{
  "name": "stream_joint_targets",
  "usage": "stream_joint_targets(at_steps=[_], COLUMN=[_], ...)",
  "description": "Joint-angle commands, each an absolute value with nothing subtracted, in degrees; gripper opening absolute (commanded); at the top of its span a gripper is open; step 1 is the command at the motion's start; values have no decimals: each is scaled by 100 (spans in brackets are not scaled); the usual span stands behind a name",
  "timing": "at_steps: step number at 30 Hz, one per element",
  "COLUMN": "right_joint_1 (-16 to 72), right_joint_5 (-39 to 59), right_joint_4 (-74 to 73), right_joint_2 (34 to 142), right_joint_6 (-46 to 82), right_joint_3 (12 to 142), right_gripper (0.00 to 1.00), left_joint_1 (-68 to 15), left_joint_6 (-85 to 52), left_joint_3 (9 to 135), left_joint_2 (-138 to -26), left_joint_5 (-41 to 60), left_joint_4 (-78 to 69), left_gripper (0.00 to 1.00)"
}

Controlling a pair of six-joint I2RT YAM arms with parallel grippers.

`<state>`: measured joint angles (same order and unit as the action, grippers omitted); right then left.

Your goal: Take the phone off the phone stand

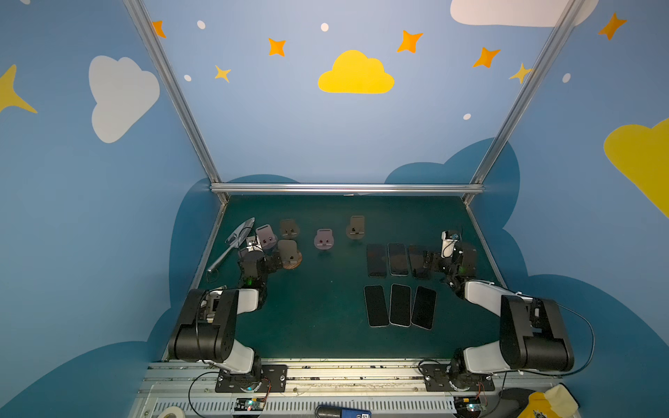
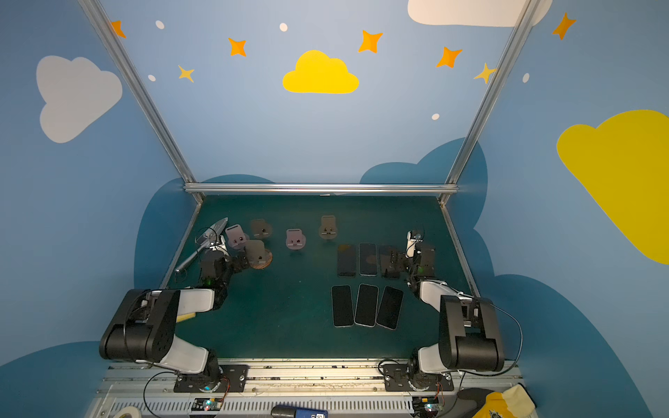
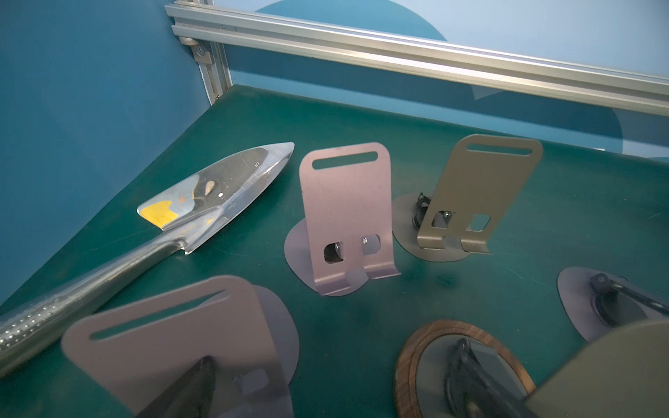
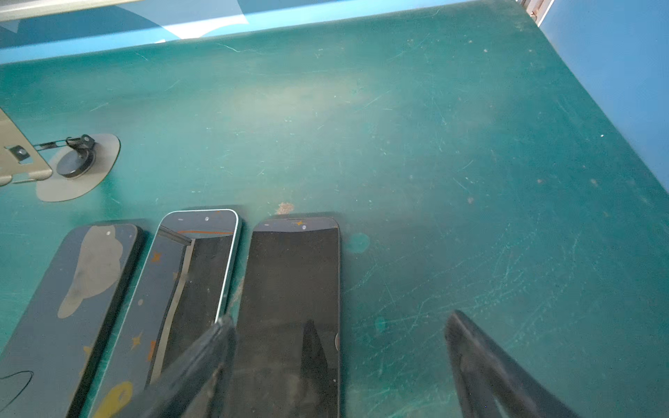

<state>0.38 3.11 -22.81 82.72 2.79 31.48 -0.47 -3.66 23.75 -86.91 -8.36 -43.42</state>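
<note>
Black rectangular glass-fronted phone [image 4: 293, 289]: glossy, round-cornered, flat on scuffed green matte surface [image 4: 434, 144] (others alongside). Mauve bent sheet-metal stand [image 3: 347, 217]: slotted, upright. Right hand [image 4: 340, 318], left hand [image 1: 277, 258]: spread wide, gripping nothing.

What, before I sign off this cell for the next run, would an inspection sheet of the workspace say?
Surface: green mat, scuffed and scratched.
Job's things: phone stands grouped back left, none seen holding a phone; six phones flat in two rows on the right.
Clutter: metal trowel by the left edge; tape roll and yellow fabric item beyond the front rail.
Hands: left hand open beside the wooden-based stand; right hand open over the back row's rightmost phone.
Cables: black cable looping off the right arm; leads at both arm bases.
Surroundings: blue walls with clouds and stars; aluminium frame.
</note>
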Motion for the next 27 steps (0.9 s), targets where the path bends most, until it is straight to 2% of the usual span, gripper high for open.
stream_joint_targets(at_steps=[1,27], right_joint_1=[58,76], right_joint_5=[378,352], right_joint_4=[-2234,-2213], right_joint_2=[8325,8343], right_joint_6=[327,332], right_joint_3=[3190,3216], right_gripper=[90,90], left_joint_1=[-22,-19], left_joint_6=[-339,-316], left_joint_3=[2393,2393], left_joint_2=[-8719,-8719], left_joint_5=[-817,-800], left_joint_4=[-4307,-4298], left_gripper=[100,100])
